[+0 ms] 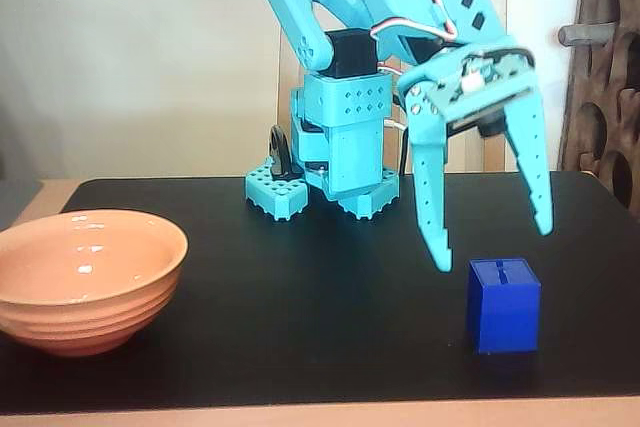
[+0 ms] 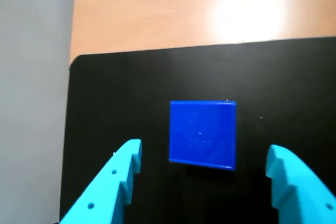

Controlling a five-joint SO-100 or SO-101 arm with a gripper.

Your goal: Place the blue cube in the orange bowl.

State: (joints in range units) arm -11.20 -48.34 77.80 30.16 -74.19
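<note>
Here, black mat point(image 1: 300, 327) covers wooden table point(image 2: 157, 14).

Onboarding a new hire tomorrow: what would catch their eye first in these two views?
First the turquoise gripper, open wide and hanging just above the blue cube at the right of the black mat in the fixed view; the wrist view shows the cube between the spread fingers, untouched. Then the glossy orange bowl, empty, at the mat's far left edge.
</note>
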